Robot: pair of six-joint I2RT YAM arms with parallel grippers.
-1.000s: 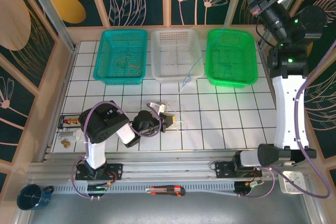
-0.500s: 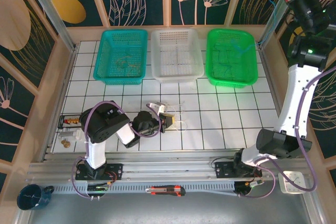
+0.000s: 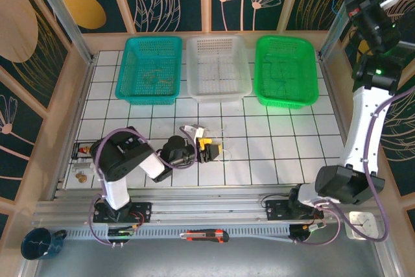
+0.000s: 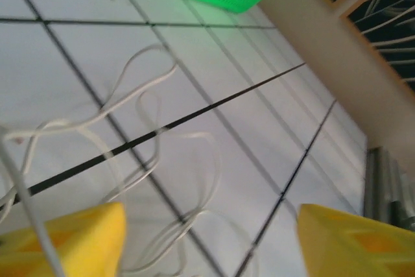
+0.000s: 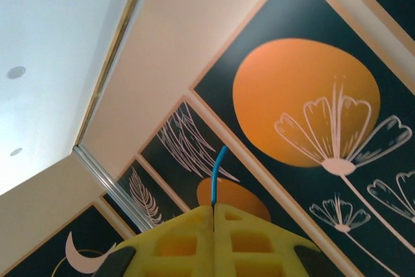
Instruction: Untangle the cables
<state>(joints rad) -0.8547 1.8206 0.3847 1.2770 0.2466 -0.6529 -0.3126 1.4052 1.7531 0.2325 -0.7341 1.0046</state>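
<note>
You have a white tiled table [image 3: 279, 154]. High beyond its far right corner hangs the right gripper [image 5: 214, 215], clenched on the blue cable [image 5: 219, 167]. Near the middle of the near edge, the left gripper [image 4: 211, 238] is released, fingers apart over the whitish cable [image 4: 149, 134] looped on the tiles.

left arm [image 3: 122, 160], right arm [image 3: 363, 121] black-white; purple cords [image 3: 130, 132] alongside; green light [image 3: 378, 71]; yellow pincer fingers [image 5: 175, 244]

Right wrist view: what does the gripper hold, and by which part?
The right gripper is shut on the blue cable, pinching it near one end; a short tip sticks out beyond the jaws.
</note>
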